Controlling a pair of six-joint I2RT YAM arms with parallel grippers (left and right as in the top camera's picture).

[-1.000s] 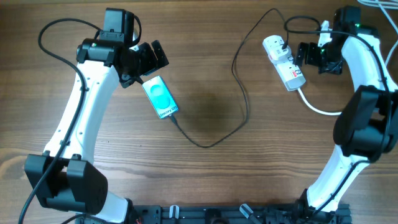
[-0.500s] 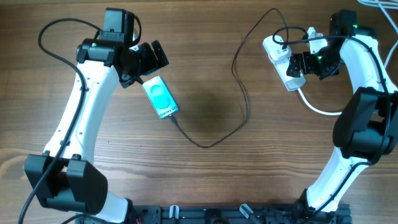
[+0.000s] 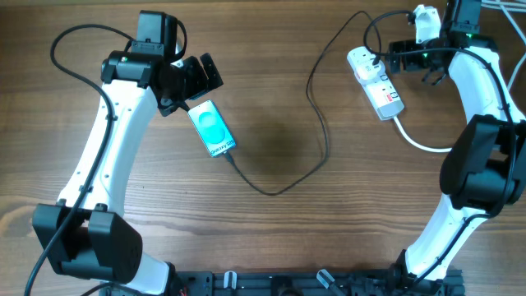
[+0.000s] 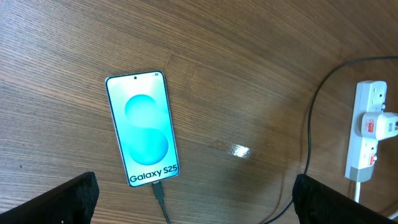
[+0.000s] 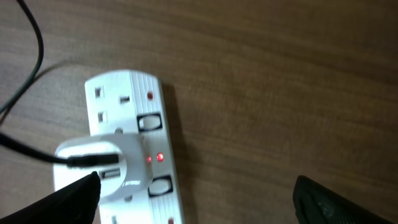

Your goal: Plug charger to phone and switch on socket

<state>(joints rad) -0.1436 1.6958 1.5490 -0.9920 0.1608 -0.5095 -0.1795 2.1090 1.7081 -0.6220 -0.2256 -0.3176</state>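
Both arms are over the bench (image 3: 271, 74) and neither carries anything. The left tool (image 4: 198, 202) is spread wide, its two dark fingers sitting at the bottom corners of the wrist view with the phone's lower end and its cable between them. From overhead it hovers just beyond the phone's top end.

The phone (image 3: 212, 130) lies flat and face up on the left half of the bench, screen glowing cyan, with the "Galaxy S25" lettering at the end nearer the camera. It is angled a little. The small connector (image 4: 158, 190) sits right at that lower edge and looks pushed in.

From there the charger (image 3: 269, 193) loops away as a thin black line. It dips toward the front, swings up the middle, arcs at the far edge and drops into the white plug adapter (image 5: 121, 162).

That adapter is seated in the socket (image 3: 376, 82), which lies far right, well apart from the phone. Its thick white cord (image 3: 419, 141) trails off toward the right arm. In the right wrist view a red light (image 5: 160, 157) glows beside the adapter, between two rocker switches (image 5: 149, 121).

The right tool (image 5: 204, 202) is also spread wide, near the socket's far end, touching nothing.
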